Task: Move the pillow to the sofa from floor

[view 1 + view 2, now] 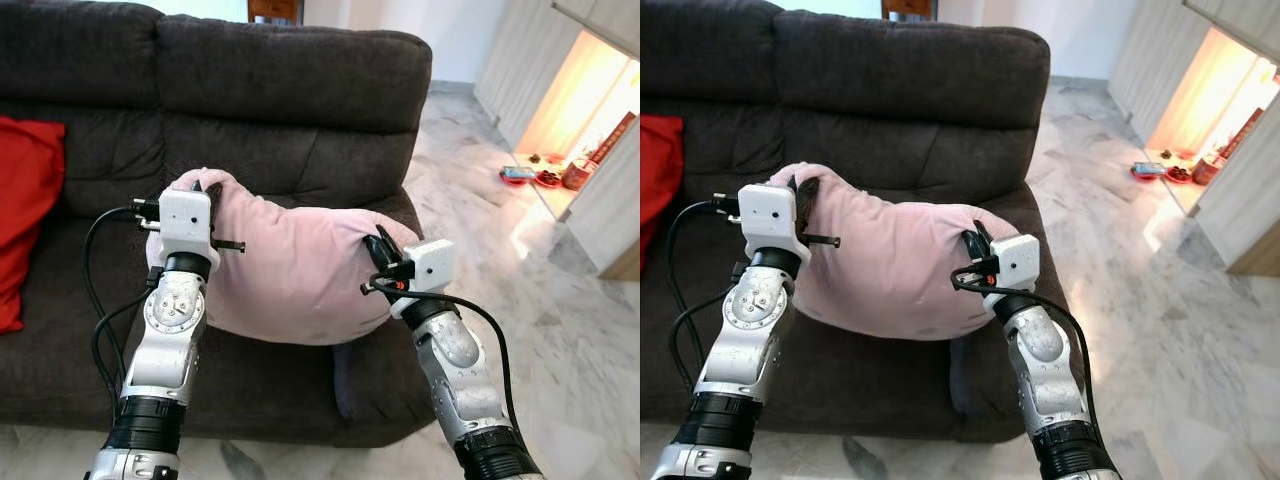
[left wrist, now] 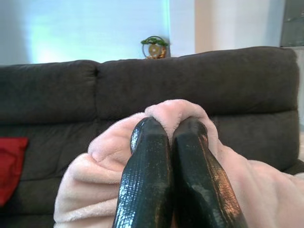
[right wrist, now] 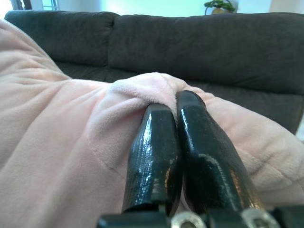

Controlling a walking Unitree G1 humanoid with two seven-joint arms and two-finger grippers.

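From the head views, a pink pillow (image 1: 290, 275) hangs over the seat of a dark sofa (image 1: 290, 80), the left gripper (image 1: 205, 190) at its nine o'clock corner and the right gripper (image 1: 378, 250) at three o'clock. Each wrist view shows black fingers (image 2: 147, 175) pinched tight on a fold of plush. The carry looks nearly finished; next, lower the pillow onto the seat and release both.

Pillow (image 1: 290, 275) — soft, matt pink plush; sofa (image 1: 300, 90) — coarse dark cloth; floor (image 1: 560, 330) glossy marble.
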